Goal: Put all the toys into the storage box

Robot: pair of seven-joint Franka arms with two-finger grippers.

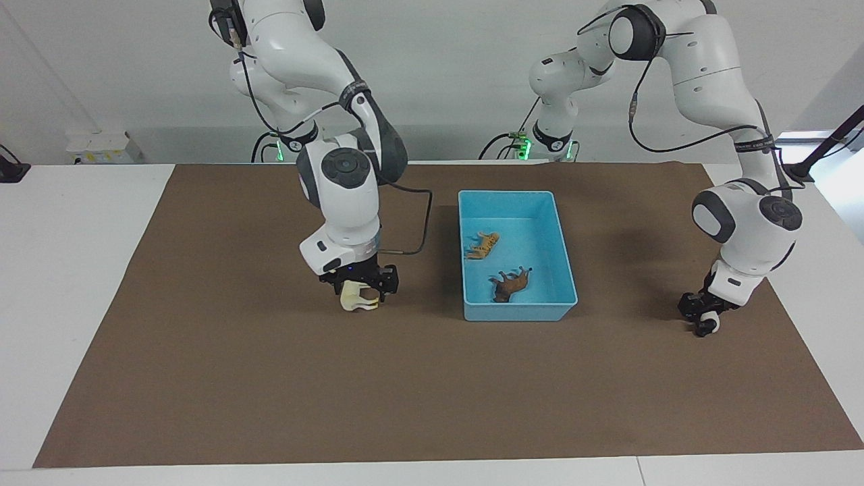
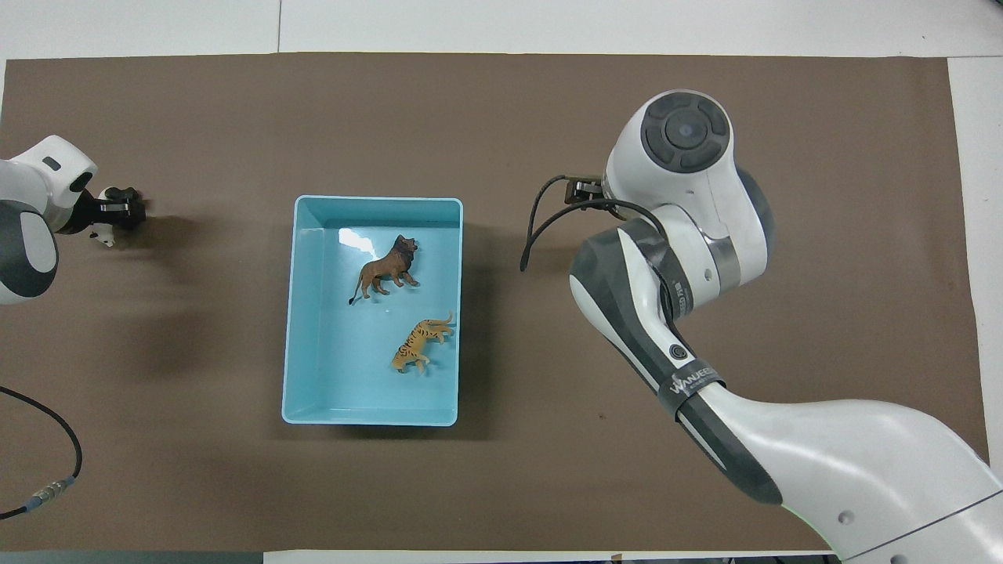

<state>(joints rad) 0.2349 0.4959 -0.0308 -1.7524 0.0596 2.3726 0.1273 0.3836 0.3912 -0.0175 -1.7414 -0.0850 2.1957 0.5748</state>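
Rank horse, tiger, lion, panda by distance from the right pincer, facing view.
1. horse: directly under the right pincer, on the mat.
2. tiger: in the storage box, nearer the robots than the lion.
3. lion: also in the box.
4. panda: under the left pincer, at the left arm's end.
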